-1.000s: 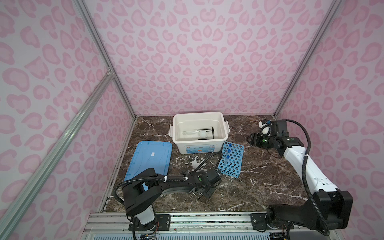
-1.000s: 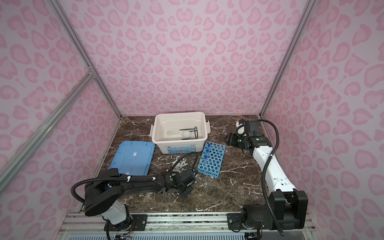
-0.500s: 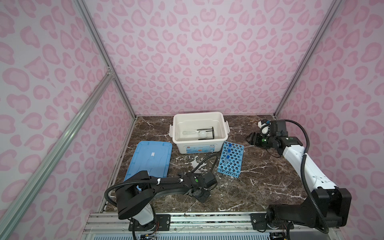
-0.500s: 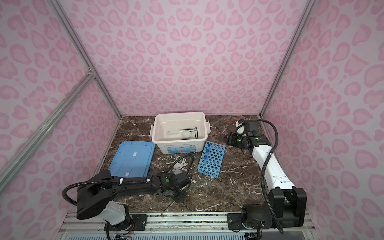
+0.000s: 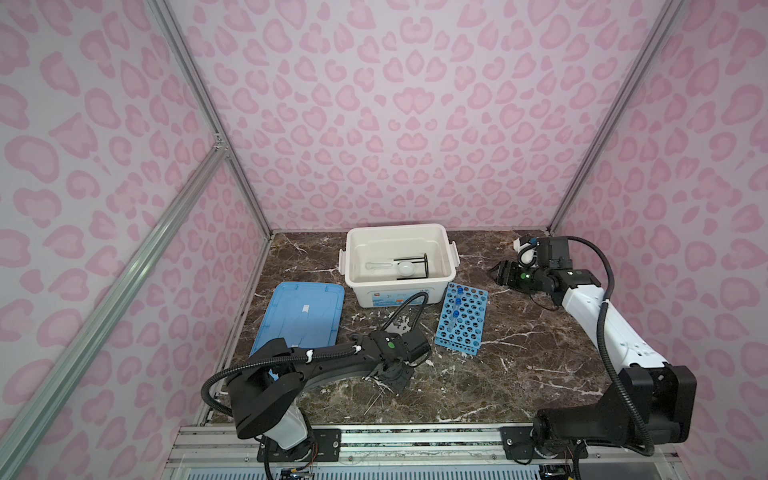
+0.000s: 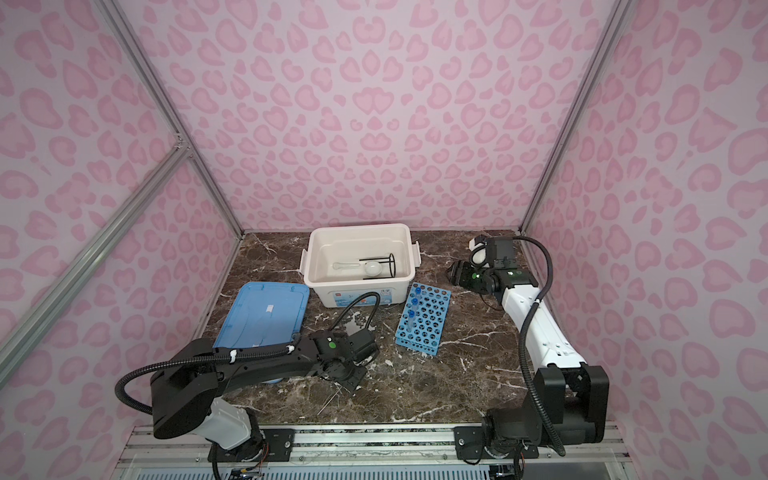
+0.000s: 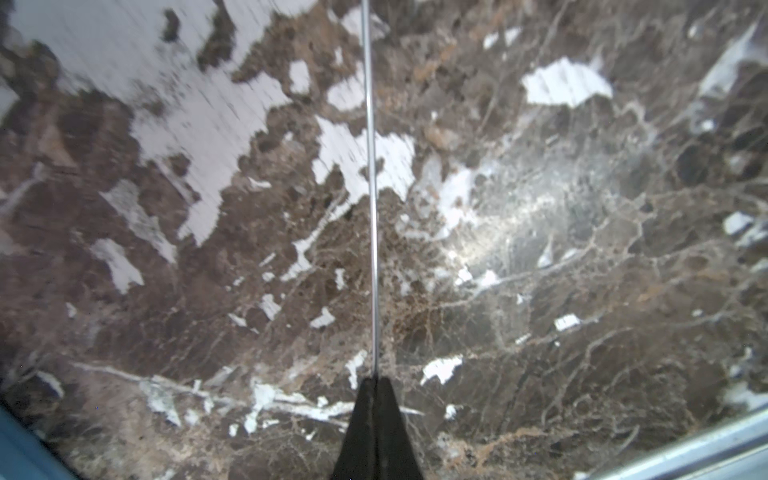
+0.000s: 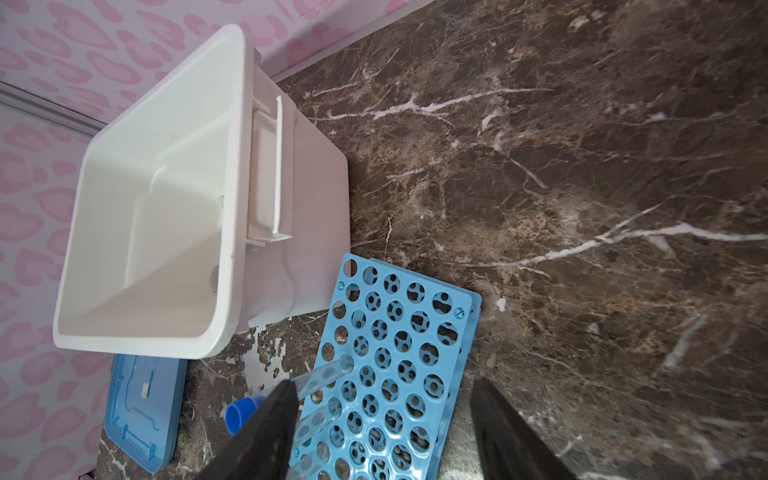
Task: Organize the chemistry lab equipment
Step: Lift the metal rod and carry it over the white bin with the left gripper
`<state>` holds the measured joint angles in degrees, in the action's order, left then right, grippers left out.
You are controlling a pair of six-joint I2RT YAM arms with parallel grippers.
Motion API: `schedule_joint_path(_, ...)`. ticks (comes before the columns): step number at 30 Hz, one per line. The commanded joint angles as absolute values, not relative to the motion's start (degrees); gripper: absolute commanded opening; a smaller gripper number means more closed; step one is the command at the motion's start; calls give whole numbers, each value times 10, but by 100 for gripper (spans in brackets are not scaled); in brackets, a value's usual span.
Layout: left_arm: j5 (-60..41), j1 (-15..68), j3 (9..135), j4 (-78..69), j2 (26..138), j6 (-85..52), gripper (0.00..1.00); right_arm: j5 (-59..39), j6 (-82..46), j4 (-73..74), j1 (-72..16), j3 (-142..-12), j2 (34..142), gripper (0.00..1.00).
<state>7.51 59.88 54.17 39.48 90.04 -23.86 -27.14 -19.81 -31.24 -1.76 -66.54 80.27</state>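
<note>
At six o'clock on the desk [image 5: 519, 374]: left tool [image 7: 376, 380] clenched on the very end of a thin rod [image 7: 372, 187], shaft jutting low over the marble toward seven o'clock; contact with the surface impossible to judge.

At two o'clock: right tool [image 5: 500, 275] spread wide, gripping nothing, aimed at the blue perforated rack [image 5: 461, 328] just right of centre, blue-capped tubes [image 5: 457, 300] slotted along its nine o'clock side.

At twelve o'clock: white storage box [image 5: 365, 291], open, holding the black wire ring stand [image 5: 419, 266] on its side, a white rounded piece [image 5: 405, 270] and a small clear piece [image 5: 376, 266].

At nine o'clock: flat blue lid [image 5: 303, 316].

Probably next: rod into the box.

Hazards, by judgement:
- Pinched by one end only, so liable to pivot or slide out on a quick swing.
- Free tip apt to snag the marble, clip the rack and topple tubes, or strike the box wall.
- Slender, perhaps glass, so apt to snap under a knock.
</note>
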Motion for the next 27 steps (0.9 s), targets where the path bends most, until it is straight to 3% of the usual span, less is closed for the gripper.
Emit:
schedule_joint_path(1, 88, 585, 563, 417, 900, -216, 4, -275, -200, -304, -18, -669, 808, 68)
schedule_joint_path(17, 99, 527, 680, 463, 852, -190, 4, -296, -202, -302, -43, -744, 865, 68)
schedule_joint_path(27, 61, 494, 760, 506, 804, -103, 4, -285, -227, -287, -62, -783, 903, 67)
